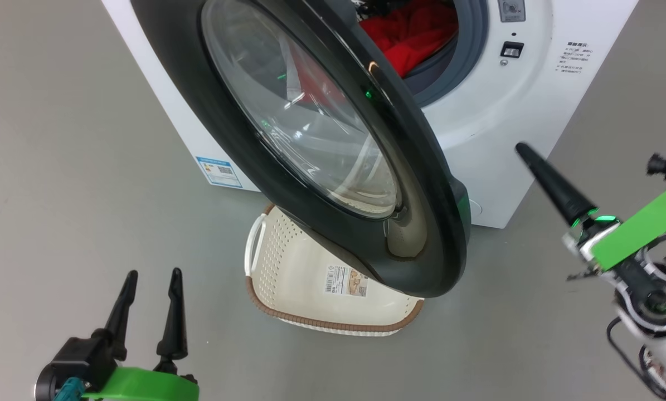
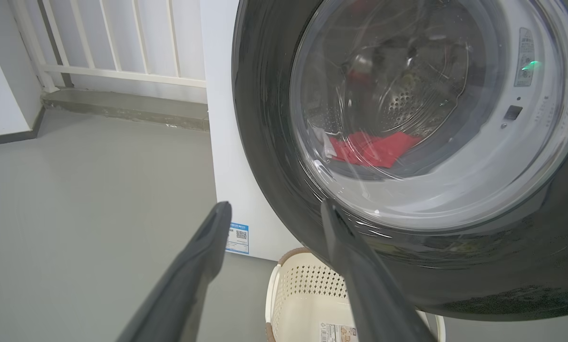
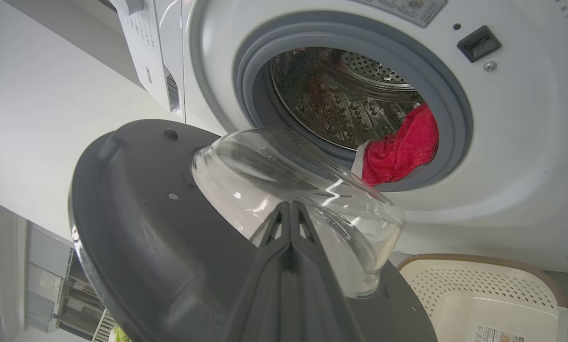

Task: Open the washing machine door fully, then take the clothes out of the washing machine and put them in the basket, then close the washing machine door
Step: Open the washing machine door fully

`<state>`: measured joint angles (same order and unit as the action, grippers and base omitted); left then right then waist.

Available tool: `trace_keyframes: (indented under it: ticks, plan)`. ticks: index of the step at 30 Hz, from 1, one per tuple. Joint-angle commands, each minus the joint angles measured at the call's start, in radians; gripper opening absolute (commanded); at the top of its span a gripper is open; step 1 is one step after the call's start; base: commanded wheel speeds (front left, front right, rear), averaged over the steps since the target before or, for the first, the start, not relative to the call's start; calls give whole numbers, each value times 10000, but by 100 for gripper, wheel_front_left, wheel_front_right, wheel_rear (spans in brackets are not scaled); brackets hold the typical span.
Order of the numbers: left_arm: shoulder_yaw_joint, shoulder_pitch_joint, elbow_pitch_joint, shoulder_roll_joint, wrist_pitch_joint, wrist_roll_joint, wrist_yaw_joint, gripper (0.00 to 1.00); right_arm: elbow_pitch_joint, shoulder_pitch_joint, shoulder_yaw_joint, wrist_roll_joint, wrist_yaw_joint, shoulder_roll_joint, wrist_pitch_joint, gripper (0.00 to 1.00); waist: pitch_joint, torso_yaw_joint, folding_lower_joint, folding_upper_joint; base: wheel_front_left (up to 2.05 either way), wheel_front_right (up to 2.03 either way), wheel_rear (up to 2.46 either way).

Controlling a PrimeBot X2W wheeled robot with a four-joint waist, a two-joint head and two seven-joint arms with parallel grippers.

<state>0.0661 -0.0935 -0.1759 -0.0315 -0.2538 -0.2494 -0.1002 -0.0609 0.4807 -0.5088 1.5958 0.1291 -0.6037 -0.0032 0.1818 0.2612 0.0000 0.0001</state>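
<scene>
Both jaws — clear of door (image 1: 310, 133)

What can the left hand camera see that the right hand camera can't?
Left wrist view: a white railing, the small blue label on the white washing machine, the open left gripper. Right wrist view: the grey rubber gasket around the opening, the shut right gripper. Both: bright red clothes, the round black-rimmed glass door, the cream perforated plastic basket.

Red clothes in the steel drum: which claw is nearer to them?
Right. The shut right claw points toward the bright red clothes from the opening's side; the open left claw is outside the glossy black round door.
</scene>
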Motion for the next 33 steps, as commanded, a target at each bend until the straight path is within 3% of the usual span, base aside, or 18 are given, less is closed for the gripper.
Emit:
trace_keyframes:
  ticks: [1, 9, 15, 23, 33]
  plan:
    - [-344, -228, 202, -187, -80, 4, -10, 100, 110, 252, 151, 324, 16, -121, 81, 0, -2, 29, 0, -1, 0, 0, 0]
    - [-360, -302, 264, -187, -80, -79, 10, 100, -682, 580, 1149, 2197, 16, 409, 1216, 0, 178, 91, 0, -1, 0, 0, 0]
    - [-337, -355, 265, -187, -80, -113, 48, 100, -2061, 969, 1647, 2848, 16, 912, 1744, 0, 214, 179, 0, -1, 0, 0, 0]
    - [-294, -313, 289, -187, -80, -178, 87, 100, -4109, 1837, 1571, 4018, 16, 1627, 2772, 0, 206, 327, 0, -1, 0, 0, 0]
    - [-316, -252, 243, -187, -80, -239, 125, 100, -4012, 2080, 802, 4334, 16, 1561, 4679, 0, 122, 457, 0, -1, 0, 0, 0]
